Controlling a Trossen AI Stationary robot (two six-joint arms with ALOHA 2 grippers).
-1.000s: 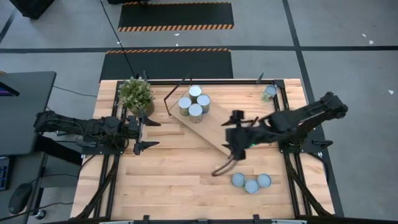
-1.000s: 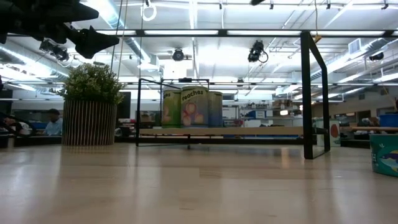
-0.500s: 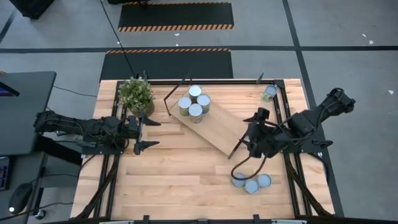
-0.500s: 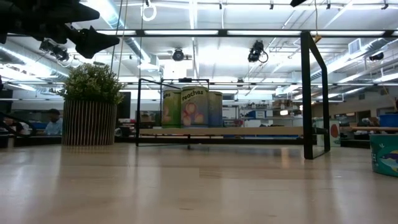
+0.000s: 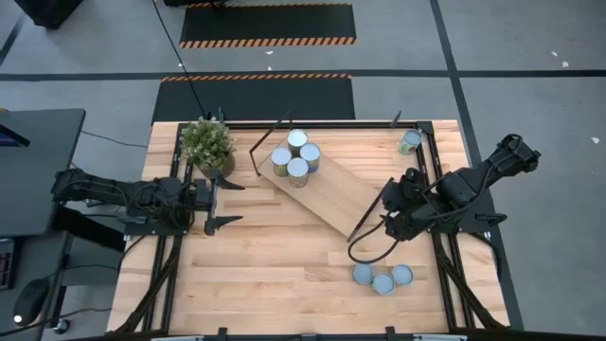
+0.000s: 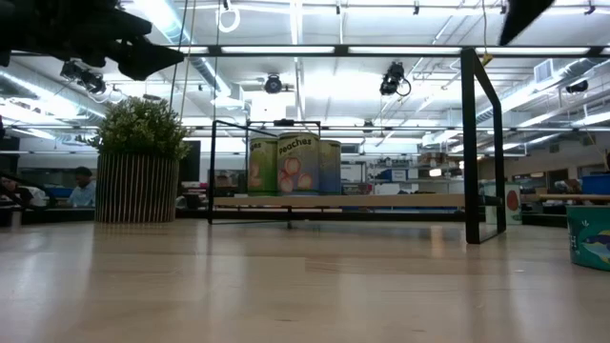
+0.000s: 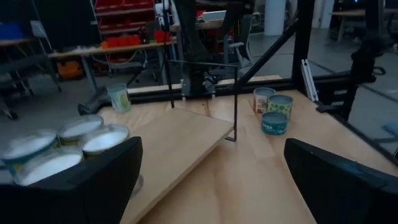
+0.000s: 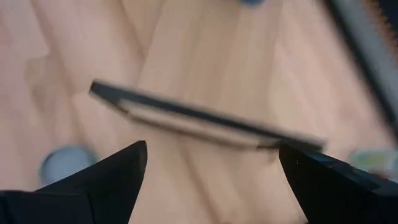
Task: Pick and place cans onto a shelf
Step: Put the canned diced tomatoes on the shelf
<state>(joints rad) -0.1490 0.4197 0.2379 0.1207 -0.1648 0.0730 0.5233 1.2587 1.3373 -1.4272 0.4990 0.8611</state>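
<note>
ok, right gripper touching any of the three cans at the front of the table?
Apart. In the high view the right gripper, fingers open, sits beside the shelf end, with bare table between it and the three cans.

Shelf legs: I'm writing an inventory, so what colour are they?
Black, clearest on the shelf in the low view.

Light-wood shelf (image 5: 327, 192) (thin black metal legs); silvery-topped cans (image 5: 296, 157); glossy wooden table (image 5: 256, 275).
</note>
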